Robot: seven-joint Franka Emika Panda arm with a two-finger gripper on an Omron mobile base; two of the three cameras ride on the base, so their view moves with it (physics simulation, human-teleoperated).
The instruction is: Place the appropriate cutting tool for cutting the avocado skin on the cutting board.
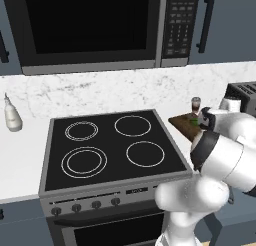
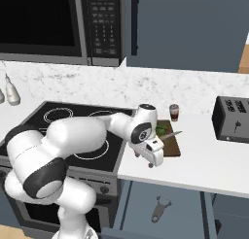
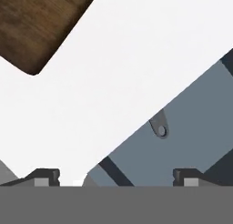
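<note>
The dark-brown cutting board (image 2: 171, 146) lies on the white counter right of the stove, and its edge shows past my arm (image 1: 181, 125). On it sits the small dark-green avocado (image 2: 160, 130) (image 1: 194, 122). A slim pale cutting tool (image 2: 171, 135) lies across the board beside the avocado. My gripper (image 2: 151, 161) hangs open over the counter's front edge, just off the board's near-left corner, with nothing between its fingers. In the hand view the fingertips (image 3: 45, 175) stand wide apart around my gripper (image 3: 116, 177), and the board's corner (image 3: 38, 32) is at the top left.
A small brown jar (image 2: 174, 112) stands behind the board. The toaster (image 2: 232, 119) sits at the right, the stove (image 1: 112, 145) at the left, and a bottle (image 1: 13, 116) beyond it. A grey metal utensil (image 2: 159, 209) (image 3: 160, 127) lies below the counter's edge.
</note>
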